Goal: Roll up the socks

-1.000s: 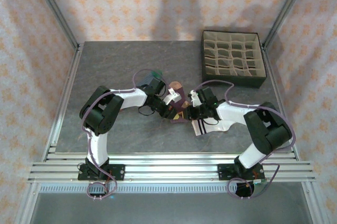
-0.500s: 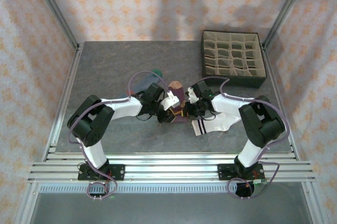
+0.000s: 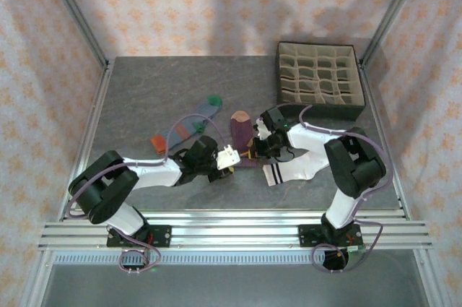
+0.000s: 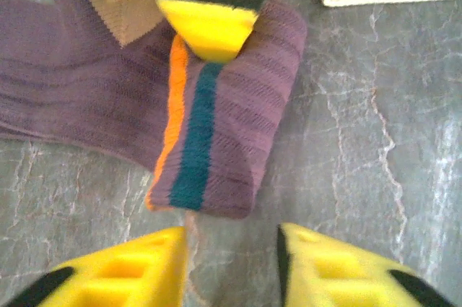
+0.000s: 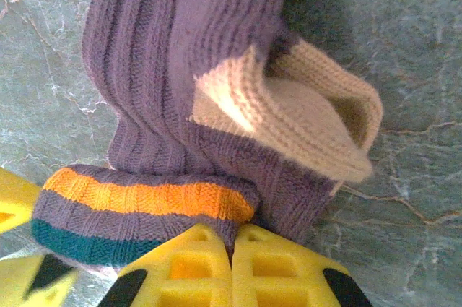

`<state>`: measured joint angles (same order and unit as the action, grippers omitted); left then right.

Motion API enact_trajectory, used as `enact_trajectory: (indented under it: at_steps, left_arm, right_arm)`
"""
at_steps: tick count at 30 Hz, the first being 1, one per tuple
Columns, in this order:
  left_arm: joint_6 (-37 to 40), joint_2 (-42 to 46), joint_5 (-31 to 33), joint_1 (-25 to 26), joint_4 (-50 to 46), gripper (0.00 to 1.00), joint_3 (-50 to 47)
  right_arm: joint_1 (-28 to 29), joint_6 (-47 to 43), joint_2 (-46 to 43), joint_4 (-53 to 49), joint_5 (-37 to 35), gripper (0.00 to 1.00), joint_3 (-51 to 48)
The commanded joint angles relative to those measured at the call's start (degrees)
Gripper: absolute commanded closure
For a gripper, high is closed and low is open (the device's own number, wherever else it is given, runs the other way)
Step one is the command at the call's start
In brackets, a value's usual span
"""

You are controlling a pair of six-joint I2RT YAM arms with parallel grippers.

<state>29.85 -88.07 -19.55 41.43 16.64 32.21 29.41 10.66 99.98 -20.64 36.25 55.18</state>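
Note:
The dark purple sock (image 3: pixel 242 133) lies mid-table, peach toe pointing away. Its near end is folded over into a short roll showing orange and teal stripes (image 4: pixel 209 126). My right gripper (image 3: pixel 253 151) is shut, its fingertips (image 5: pixel 231 245) pinching the edge of that folded cuff (image 5: pixel 144 209) beside the peach heel (image 5: pixel 303 115). My left gripper (image 4: pixel 232 258) stands open just short of the fold, bare table between its fingers, and sits at the sock's near-left (image 3: pixel 231 160). The grey-blue sock (image 3: pixel 186 130) lies flat to the left. The white sock (image 3: pixel 292 170) lies under the right arm.
A dark box of beige grid compartments (image 3: pixel 321 113) stands at the back right. Metal rails (image 3: pixel 231 231) run along the near edge, and patterned walls close in on the table's sides and back.
My left gripper has opened, let go of the purple sock's fold and drawn back toward the near left, uncovering the grey-blue sock. My right gripper has shut on the fold.

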Motion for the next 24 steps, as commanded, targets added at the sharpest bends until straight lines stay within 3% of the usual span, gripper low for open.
enact_trajectory:
  at_steps: [1,5,12,21,24]
  left_arm:
    - [4.9,0.2,6.0,0.9,13.3,0.55,-3.2]
    - [6.9,-2.3,6.3,1.8,16.2,0.54,-3.3]
    - [12.0,-5.7,12.2,5.3,21.7,0.54,-3.6]
    - [14.7,-5.4,17.3,7.2,25.1,0.54,-5.0]
    - [15.3,-3.2,16.4,7.3,22.4,0.54,-5.3]
  right_arm:
    - [0.1,-0.6,4.9,-8.3,-5.3,1.0,-1.9]
    - [0.1,-0.9,5.6,-9.4,-4.8,1.0,-1.3]
    - [0.1,-1.4,6.2,-10.6,-4.7,1.0,-1.0]
    - [0.1,-1.7,7.9,-11.8,-4.2,1.0,-0.4]
    - [0.2,-1.6,8.1,-12.0,-4.3,1.0,-0.2]
